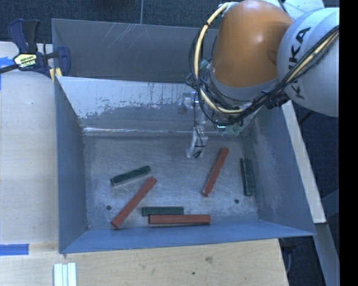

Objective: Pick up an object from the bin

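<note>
The slanting red stick lies on the floor of the grey bin, right of the middle, with its upper end pointing toward the back wall. My gripper hangs just left of that upper end, near the foot of the back wall and below my orange cover. It looks apart from the stick. I cannot tell whether it is open or closed, nor whether it touches the floor. Near the slanting stick, on its right, a right-hand green stick lies almost straight front to back. Toward the left lies a left-hand green stick, tilted a little. Beside it a long red stick runs diagonally toward the front left corner. Along the front wall a short dark green stick lies level. A level red stick lies just in front of it, touching or nearly so.
</note>
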Controlling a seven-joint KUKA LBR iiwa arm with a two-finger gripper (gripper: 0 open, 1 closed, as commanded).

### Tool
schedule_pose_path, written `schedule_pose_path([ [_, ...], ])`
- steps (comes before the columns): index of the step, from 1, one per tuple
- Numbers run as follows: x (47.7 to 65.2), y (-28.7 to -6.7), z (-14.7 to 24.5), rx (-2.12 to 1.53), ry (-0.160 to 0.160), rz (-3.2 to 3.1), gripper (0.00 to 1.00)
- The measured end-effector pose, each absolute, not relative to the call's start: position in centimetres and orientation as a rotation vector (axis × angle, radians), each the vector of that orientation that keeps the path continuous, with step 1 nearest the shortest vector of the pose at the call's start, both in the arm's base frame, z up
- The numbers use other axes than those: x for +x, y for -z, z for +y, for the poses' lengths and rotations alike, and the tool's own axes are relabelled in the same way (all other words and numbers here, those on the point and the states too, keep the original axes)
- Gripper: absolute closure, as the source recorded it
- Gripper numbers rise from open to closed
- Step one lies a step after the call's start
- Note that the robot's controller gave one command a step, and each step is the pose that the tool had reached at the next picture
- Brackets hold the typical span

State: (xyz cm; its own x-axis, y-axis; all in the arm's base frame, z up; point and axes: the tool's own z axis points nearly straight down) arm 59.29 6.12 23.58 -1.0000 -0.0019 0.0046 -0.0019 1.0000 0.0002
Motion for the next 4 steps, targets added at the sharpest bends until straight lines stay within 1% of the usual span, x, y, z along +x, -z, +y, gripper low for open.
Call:
schedule_pose_path([
  [1,57.8,-11.4,12.4,-0.047,0.001,-3.136,0.00],
  [2,57.5,-6.9,15.2,0.023,0.000,-3.140,0.00],
  [3,57.7,-7.2,15.1,0.015,0.003,-3.146,1.00],
  [4,57.9,-30.1,15.0,-0.062,0.005,-3.154,1.00],
])
